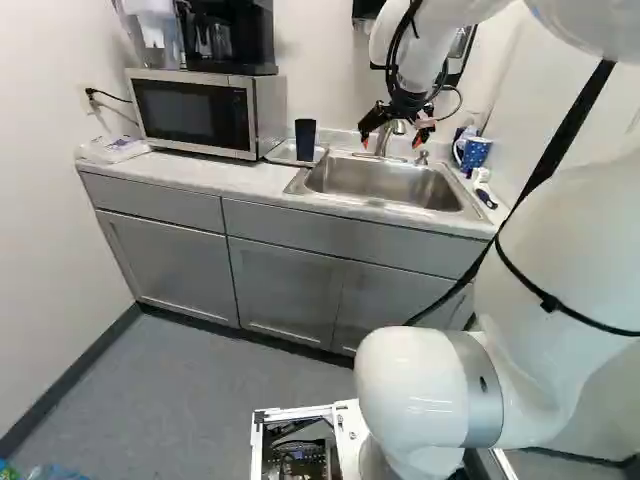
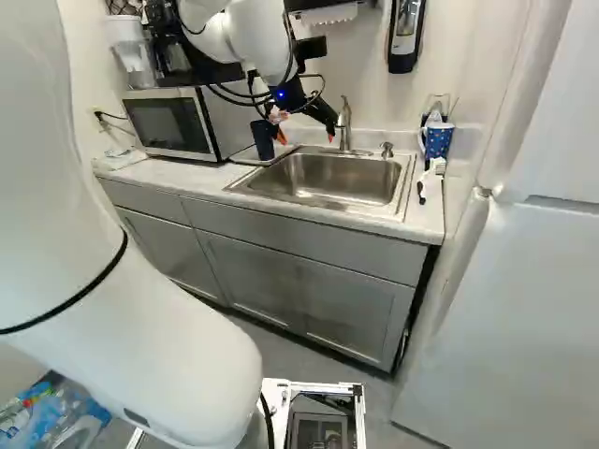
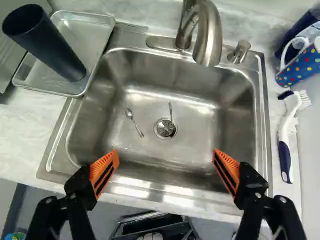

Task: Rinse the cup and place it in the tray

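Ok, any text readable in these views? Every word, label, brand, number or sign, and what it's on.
None that I can read.
Dark cup: no print visible.
Microwave: front too small to read.
Wall dispenser: any marking too small to read.
Brush: small mark near the handle's end, illegible.
White packet beside the microwave: too blurred.
Blue and clear plastic items on the floor: too blurred.

cup on tray between microwave and sink; faucet behind sink, brush right.
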You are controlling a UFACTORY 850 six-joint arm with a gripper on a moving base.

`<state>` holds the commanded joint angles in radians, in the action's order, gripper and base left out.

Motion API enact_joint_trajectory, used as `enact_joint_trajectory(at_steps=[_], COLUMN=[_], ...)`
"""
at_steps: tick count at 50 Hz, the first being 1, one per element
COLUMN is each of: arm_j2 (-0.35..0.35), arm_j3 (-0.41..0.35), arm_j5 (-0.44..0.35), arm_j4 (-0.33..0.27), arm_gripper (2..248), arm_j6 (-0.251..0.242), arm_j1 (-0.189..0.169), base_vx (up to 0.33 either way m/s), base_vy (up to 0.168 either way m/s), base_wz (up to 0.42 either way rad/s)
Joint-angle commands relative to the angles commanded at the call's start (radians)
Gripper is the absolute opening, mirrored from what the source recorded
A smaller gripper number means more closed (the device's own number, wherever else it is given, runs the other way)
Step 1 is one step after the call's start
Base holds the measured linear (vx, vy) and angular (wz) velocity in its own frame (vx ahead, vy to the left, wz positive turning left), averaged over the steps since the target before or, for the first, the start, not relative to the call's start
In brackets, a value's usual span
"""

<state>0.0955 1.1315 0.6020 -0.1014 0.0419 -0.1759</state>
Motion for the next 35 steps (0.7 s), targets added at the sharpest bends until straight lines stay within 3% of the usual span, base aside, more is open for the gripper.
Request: enact_joint_trajectory(at_steps=[35], arm_j2=[0.000], arm_j3=[0.000], arm_j5=[0.000], arm_j4=[0.000], arm_gripper=[247], arm_j6=[0.000], arm_j1=[0.000], base_vx=[-0.119], base_vy=[0.076], base_wz=[-0.207])
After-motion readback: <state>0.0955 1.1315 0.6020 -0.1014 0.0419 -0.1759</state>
